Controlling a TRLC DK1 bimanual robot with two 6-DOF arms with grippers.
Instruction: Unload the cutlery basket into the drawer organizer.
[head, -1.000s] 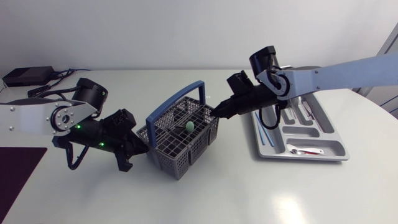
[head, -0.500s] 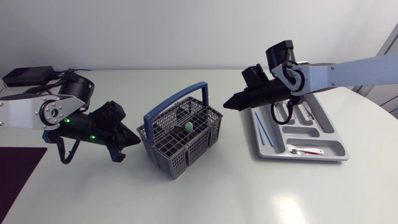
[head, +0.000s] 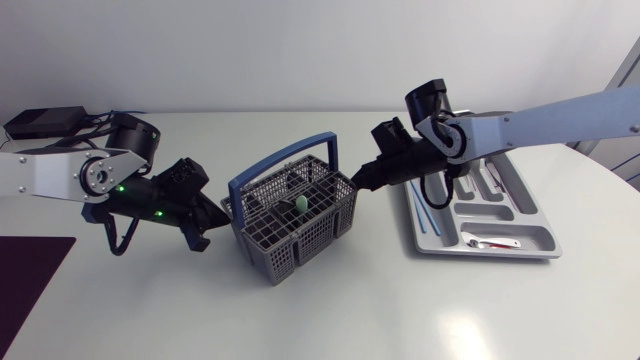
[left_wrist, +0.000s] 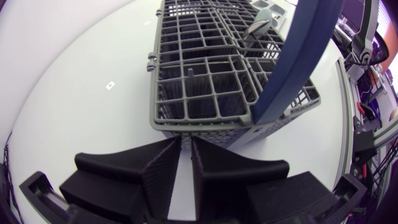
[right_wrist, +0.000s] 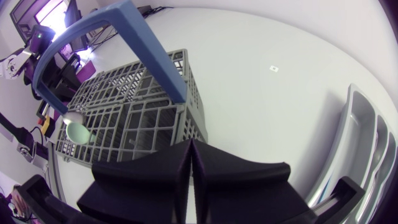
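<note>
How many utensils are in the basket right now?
2: a pale green round-ended utensil and a silvery one standing near the middle of the grey mesh basket. Others may be hidden behind the mesh.

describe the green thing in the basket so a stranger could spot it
Mid-way along the white table stands a grey plastic grid basket with a blue arched handle. Inside, near the middle, sits a small pale green rounded utensil end, the only green thing there.
</note>
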